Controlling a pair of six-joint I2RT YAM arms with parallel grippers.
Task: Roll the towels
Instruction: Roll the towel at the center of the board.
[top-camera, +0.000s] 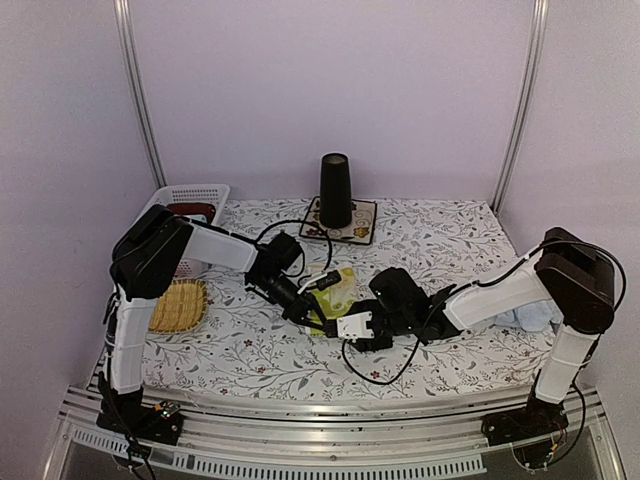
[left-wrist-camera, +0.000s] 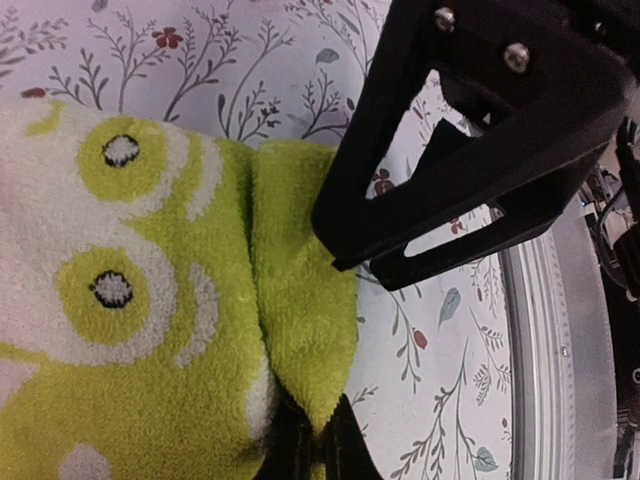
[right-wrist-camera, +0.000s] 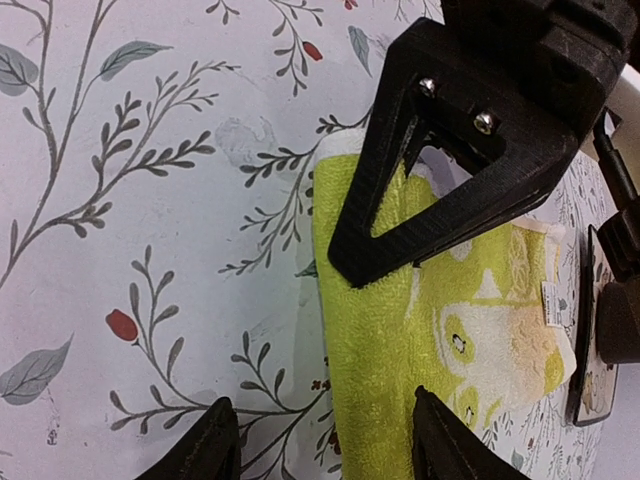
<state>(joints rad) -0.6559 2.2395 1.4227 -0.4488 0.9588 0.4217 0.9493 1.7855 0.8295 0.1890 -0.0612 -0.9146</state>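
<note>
The yellow-green towel (top-camera: 340, 288) with its pale pattern lies partly folded in the middle of the table. My left gripper (top-camera: 312, 303) is shut on its folded edge; the left wrist view shows the towel (left-wrist-camera: 150, 330) pinched in the closed gripper (left-wrist-camera: 318, 455). My right gripper (top-camera: 340, 316) faces it from the near right. It stands open in the right wrist view, and the gripper (right-wrist-camera: 330, 445) straddles the near edge of the towel (right-wrist-camera: 380, 330), with one fingertip (right-wrist-camera: 215, 445) over the bare tablecloth. The light blue towel (top-camera: 532, 318) lies bunched at the far right, behind the right arm.
A white basket (top-camera: 190, 203) stands at the back left, with a woven yellow tray (top-camera: 180, 305) in front of it. A black cone (top-camera: 335, 188) stands on a flowered mat (top-camera: 358, 232) at the back centre. A cable (top-camera: 385, 372) loops below the right gripper.
</note>
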